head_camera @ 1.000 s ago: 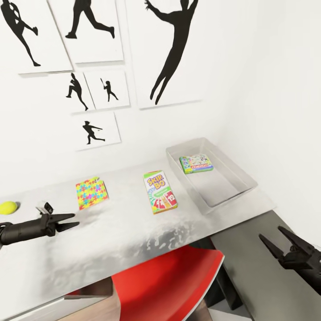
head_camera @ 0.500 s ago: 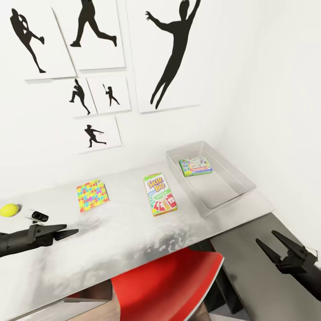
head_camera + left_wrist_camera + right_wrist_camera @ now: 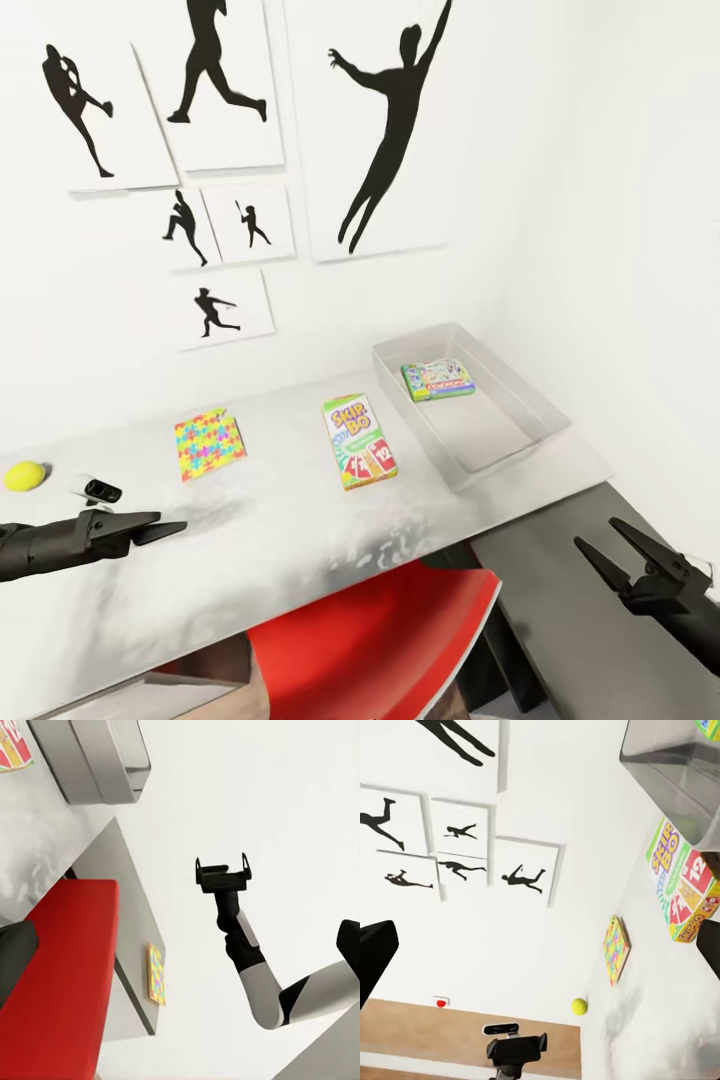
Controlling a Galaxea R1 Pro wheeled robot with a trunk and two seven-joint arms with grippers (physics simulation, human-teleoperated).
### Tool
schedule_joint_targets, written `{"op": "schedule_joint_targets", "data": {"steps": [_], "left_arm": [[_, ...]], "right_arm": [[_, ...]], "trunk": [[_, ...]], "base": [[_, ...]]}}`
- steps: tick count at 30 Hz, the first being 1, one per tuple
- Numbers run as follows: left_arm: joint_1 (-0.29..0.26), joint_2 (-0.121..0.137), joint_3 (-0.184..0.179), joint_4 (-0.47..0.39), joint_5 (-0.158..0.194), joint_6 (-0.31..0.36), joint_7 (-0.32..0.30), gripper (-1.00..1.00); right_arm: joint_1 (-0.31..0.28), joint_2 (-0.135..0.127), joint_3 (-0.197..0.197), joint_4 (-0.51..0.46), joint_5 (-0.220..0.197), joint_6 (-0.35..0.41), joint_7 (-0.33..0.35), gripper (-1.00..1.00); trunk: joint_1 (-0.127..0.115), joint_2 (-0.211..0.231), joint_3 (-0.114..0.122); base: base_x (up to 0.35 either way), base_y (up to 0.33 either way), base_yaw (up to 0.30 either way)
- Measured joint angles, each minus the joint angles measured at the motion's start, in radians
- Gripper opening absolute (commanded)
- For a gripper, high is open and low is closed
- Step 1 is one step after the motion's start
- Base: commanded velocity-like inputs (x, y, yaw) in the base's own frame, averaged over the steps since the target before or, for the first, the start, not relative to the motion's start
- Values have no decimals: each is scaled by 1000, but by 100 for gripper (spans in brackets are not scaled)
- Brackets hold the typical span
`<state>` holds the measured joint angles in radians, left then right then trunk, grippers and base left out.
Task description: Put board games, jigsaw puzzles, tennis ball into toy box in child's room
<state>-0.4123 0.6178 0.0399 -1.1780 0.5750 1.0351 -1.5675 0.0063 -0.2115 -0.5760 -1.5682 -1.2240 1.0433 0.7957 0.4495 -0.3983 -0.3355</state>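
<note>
1. Our left pincer [image 3: 170, 524] hangs low over the near left part of the counter [image 3: 300, 520]. Its two black fingers are spread wide apart, and they pinch nothing.
2. Our right pincer [image 3: 608, 547] is down past the right end of the counter, over a dark grey lower surface [image 3: 570, 600]. Its fingers are spread in a wide V and hold nothing.
3. Just beside the left pincer, a small white and black camera is mounted on the left arm.
4. Farther left, near the wall, rests the tennis ball [image 3: 23, 475], small and yellow-green.
5. A jigsaw puzzle [image 3: 209, 442] lies flat on the counter, a little way past the left pincer, well apart from the ball.
6. In the middle of the counter lies the "SKIP-BO" board game [image 3: 358, 440], flat, between the puzzle and the toy box.
7. The toy box [image 3: 520, 405] stands at the right end of the counter, close to the wall corner. One green board game [image 3: 437, 379] lies inside it, at the far end.
8. In the left wrist view, another jigsaw puzzle [image 3: 155, 973] lies on the dark grey lower surface, beside the red chair [image 3: 380, 640].
9. Black ball-player pictures [image 3: 380, 130] hang on the white wall above the counter.
</note>
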Motion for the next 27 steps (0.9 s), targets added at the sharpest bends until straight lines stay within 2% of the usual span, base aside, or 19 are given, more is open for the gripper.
{"op": "schedule_joint_targets", "data": {"steps": [5, 13, 27], "left_arm": [[0, 0, -2, 0, 0, -1, 0, 100], [0, 0, -2, 0, 0, -1, 0, 100], [0, 0, -1, 2, 0, -1, 0, 100]], "right_arm": [[0, 0, 1, 1, 4, -2, -1, 100], [0, 0, 1, 1, 51, -30, 3, 100], [0, 6, 2, 1, 58, -37, 3, 100]], "trunk": [[0, 0, 8], [0, 0, 22], [0, 0, 45]], "base": [[-134, 0, 0], [-34, 0, 0], [-62, 22, 0]]}}
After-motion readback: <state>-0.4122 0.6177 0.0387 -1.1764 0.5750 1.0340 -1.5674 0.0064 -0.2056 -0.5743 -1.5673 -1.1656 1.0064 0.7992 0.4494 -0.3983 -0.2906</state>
